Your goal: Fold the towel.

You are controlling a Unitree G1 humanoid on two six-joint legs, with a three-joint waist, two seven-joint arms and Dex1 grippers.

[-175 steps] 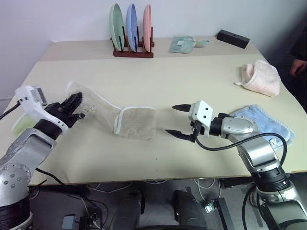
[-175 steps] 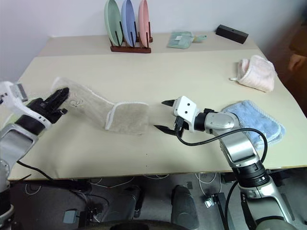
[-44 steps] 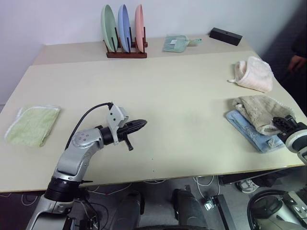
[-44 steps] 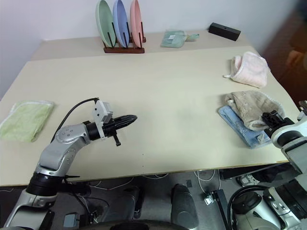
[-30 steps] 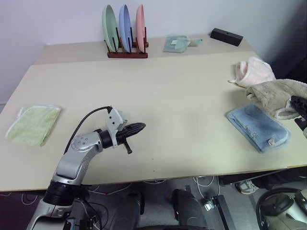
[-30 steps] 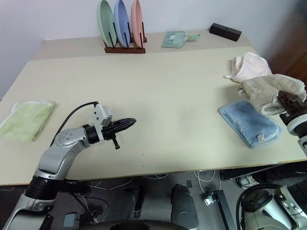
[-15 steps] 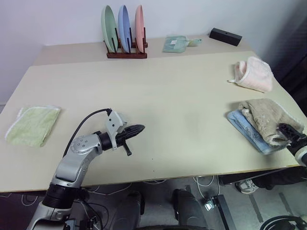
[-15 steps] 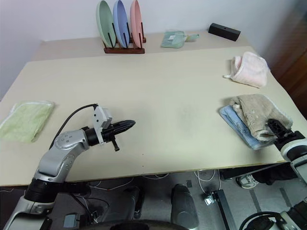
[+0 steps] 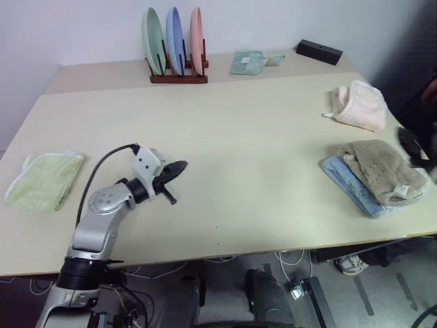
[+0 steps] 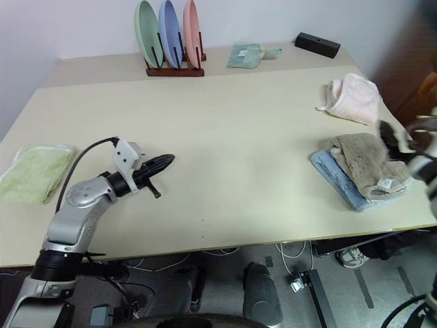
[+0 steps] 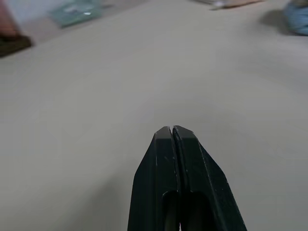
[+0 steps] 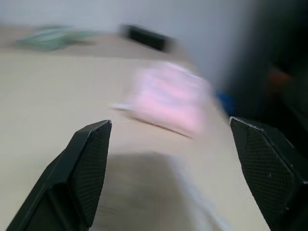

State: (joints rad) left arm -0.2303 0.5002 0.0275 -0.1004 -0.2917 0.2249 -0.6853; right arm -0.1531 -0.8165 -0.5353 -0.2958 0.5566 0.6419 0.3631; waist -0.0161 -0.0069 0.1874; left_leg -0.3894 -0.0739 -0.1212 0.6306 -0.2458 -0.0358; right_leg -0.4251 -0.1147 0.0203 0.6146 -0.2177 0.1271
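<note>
The towel [image 9: 379,171] lies bunched and folded, beige-tan with a small white tag, on top of a light blue towel [image 9: 345,183] at the table's right edge. My right gripper [image 9: 411,147] hovers just past the towel's far right side, apart from it. In the right wrist view its two black fingers [image 12: 86,163] stand wide open with nothing between them. My left gripper [image 9: 176,167] hangs over the left-middle of the table, far from the towel. Its fingers [image 11: 172,144] are pressed together and empty.
A light green folded towel [image 9: 44,179] lies at the left edge. A pink cloth [image 9: 358,106] sits beyond the towel stack. At the back stand a rack of three plates [image 9: 176,41], a teal dustpan [image 9: 249,61] and a black box [image 9: 319,51].
The right gripper set the towel down on the blue towel, let go, opened and lifted away toward the far right. The left gripper drew back to the left, still shut.
</note>
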